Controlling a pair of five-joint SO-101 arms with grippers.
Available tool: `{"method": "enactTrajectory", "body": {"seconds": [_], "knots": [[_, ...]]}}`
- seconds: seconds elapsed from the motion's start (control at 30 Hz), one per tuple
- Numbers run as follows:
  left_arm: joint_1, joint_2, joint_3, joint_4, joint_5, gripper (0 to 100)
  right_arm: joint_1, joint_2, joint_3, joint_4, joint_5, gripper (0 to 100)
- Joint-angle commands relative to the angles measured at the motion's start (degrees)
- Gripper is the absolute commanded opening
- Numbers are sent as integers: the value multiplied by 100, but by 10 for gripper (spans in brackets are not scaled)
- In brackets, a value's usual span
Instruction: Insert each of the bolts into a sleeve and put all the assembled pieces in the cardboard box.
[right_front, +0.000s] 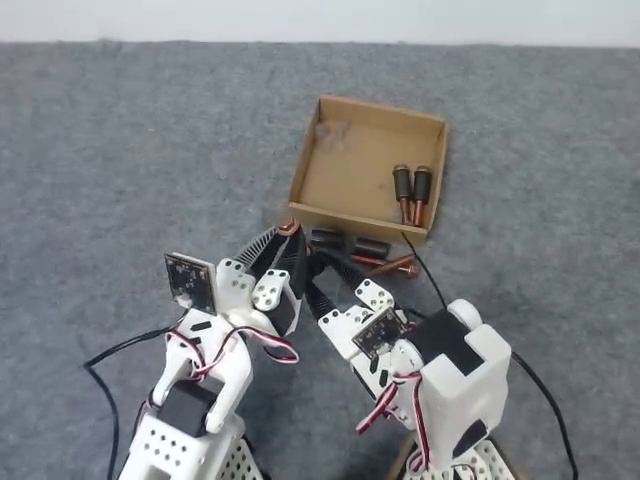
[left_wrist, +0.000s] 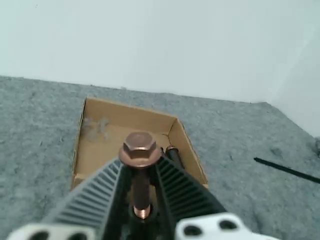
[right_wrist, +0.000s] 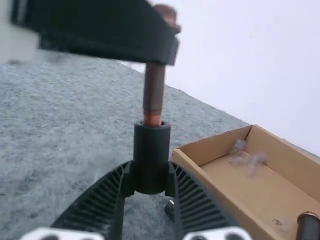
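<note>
bolt (left_wrist: 140, 148), copper, clamped in left gripper (left_wrist: 139, 168): both ribbed fingers pressed on the shank just under the hex head, threaded end pointing down. right gripper (right_wrist: 150, 175) closed round a black sleeve (right_wrist: 150, 150), held upright. bolt tip sits at the sleeve's mouth, lined up with it; cannot tell if it is inside yet or only touching the rim. bolt head blurred and half hidden behind the left finger in right wrist view. in high view the held sleeve is hard to make out under the two sets of fingers, which meet just near of the cardboard box (right_front: 300, 185).

box sits toward the far edge of the carpet (right_front: 120, 160), a bit right of middle. two assembled pieces (right_front: 402, 186) lie side by side inside it against its right wall, dark ends toward the far wall. pale smudge (right_front: 331, 133) on the box floor at the far left corner, cannot tell what it is. right wrist view cuts off a dark rounded end at the frame edge inside the box.

two loose sleeves (right_front: 326, 238) lie on the carpet just beside the box's near wall, and two loose bolts lie just near of them, partly covered by the right arm's cable (right_front: 425, 265).

surface is grey short-pile carpet; plain white wall (left_wrist: 160, 40) runs along its far edge.
</note>
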Motion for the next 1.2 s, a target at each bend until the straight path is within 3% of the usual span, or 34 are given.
{"method": "enactTrajectory", "body": {"seconds": [0.0,0.2,0.4,0.9,1.17], "knots": [[88,-132,-66,255,-53,11,224,-57,-97,-189,26,6],[545,-132,-66,703,-70,11,242,-57,-97,-189,26,6],[554,-132,-66,993,-70,11,251,-57,-97,-189,26,6],[527,-123,-66,897,-44,13,242,-57,-97,-189,26,6],[308,-123,-66,765,246,113,242,-57,-97,-189,26,6]]}}
